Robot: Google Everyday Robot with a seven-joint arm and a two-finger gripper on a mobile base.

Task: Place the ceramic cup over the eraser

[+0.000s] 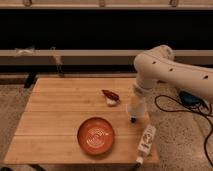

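The ceramic cup [136, 108] is a small white tapered shape hanging at the end of my white arm, over the right part of the wooden table [60, 110]. My gripper [136, 100] is shut on the cup from above. Just under the cup's lower edge a short black stub shows, the eraser [133, 120], standing on the table near the right edge. The cup sits directly above the eraser and hides its upper part.
An orange bowl [95, 135] sits at the front middle. A flat white remote-like bar [146, 139] lies at the front right edge, close to the eraser. A red-and-white item [110, 97] lies left of the arm. Cables and a blue object [190, 97] are on the floor to the right.
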